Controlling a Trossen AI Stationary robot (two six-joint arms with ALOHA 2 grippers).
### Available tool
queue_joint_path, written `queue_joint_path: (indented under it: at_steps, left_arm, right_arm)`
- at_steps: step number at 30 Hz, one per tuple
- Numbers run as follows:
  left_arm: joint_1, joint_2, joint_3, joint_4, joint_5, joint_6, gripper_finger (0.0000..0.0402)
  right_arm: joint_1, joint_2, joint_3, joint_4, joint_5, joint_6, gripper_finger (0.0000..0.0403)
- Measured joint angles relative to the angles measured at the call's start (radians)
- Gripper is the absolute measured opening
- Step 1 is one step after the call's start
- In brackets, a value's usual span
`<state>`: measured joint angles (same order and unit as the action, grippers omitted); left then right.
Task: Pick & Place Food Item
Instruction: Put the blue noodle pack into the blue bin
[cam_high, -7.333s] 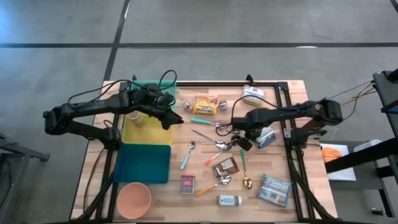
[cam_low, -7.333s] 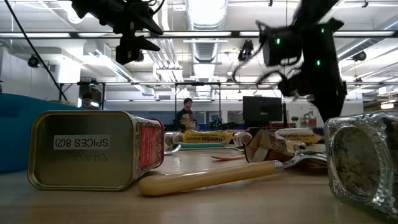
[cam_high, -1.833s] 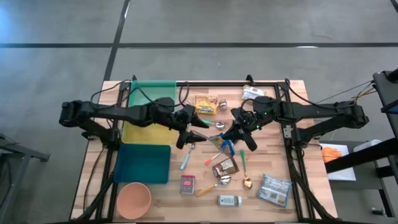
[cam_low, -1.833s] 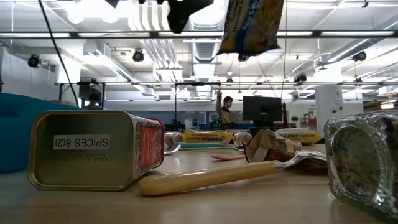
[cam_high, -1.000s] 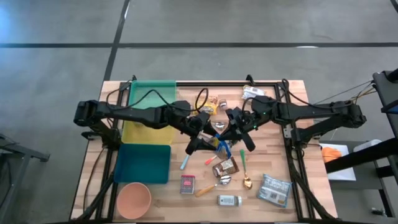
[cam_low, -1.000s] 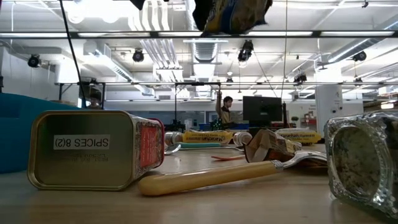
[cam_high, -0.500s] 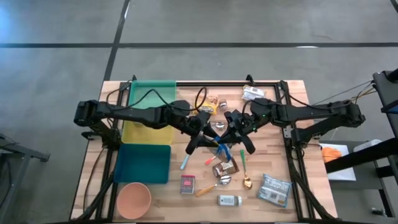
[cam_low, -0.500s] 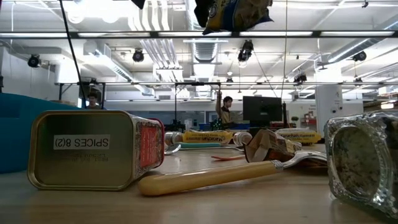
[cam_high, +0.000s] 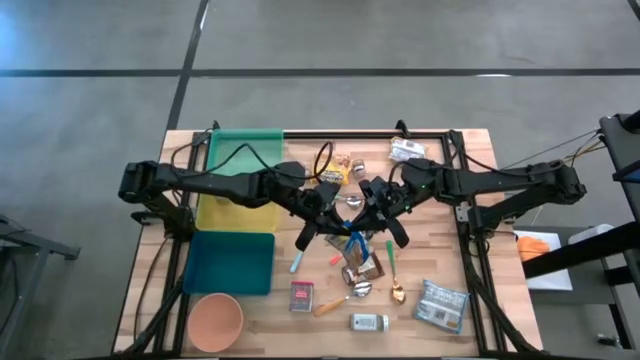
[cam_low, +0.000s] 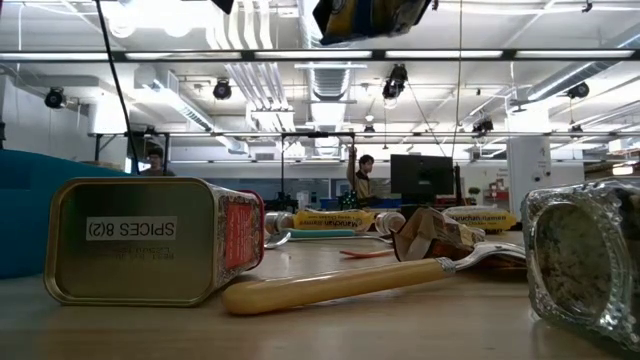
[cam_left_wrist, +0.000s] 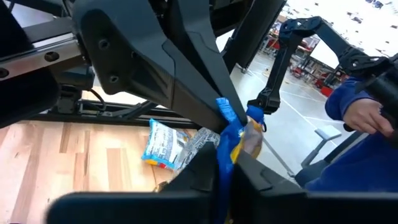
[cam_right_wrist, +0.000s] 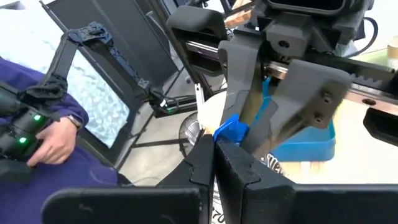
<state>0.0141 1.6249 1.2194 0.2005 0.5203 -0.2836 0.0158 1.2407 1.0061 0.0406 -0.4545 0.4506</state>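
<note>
Tabletop: wooden tabletop (cam_high: 450, 250) cluttered with cutlery, packets and jars; a workshop hall shows behind it in the low view.
Nearest: spice tin (cam_low: 150, 240) on its side, a wooden-handled utensil (cam_low: 340, 285) just beside it, a glass jar (cam_low: 580, 255) at the edge.
Containers: yellow tray (cam_high: 225, 212), blue tray (cam_high: 235, 262) and pink bowl (cam_high: 215, 320) on the left arm's side.
Food item: blue-and-yellow snack packet (cam_low: 370, 18) held in the air above mid-table, between both arms.
Left end effector (cam_left_wrist: 229, 163): pressed together on the packet's edge.
Right end effector (cam_right_wrist: 214, 144): pinching the same packet from the other side.
Step, judged: a mid-air handover to the left arm.
Doing it well: the right should let go only once the left's hold is firm, then draw straight back without tugging the film.
Far: a seated person's hand (cam_right_wrist: 56, 140) beyond the table.
</note>
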Motion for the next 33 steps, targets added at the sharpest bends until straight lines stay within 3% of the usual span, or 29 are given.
queue_joint_path:
  at_steps: [10, 13, 24, 33]
  left_arm:
    - [0.0, -0.006, 0.0, -0.012, 0.001, -0.012, 0.0009]
    - [0.0, -0.01, 0.0, -0.034, 0.004, -0.034, 0.0008]
    - [0.001, -0.074, 0.0, -0.227, 0.004, -0.087, 0.0007]
    - [-0.003, -0.187, 0.0, -0.596, -0.002, -0.109, 0.0006]
  right_arm:
    - [-0.001, -0.002, 0.0, 0.0, 0.004, 0.13, 0.0018]
    - [-0.001, -0.004, 0.0, 0.0, 0.009, 0.158, 0.0053]
    - [-0.001, 0.0, 0.0, -0.014, 0.035, 0.175, 0.0243]
    - [-0.001, 0.003, 0.0, -0.135, 0.038, 0.172, 0.0301]
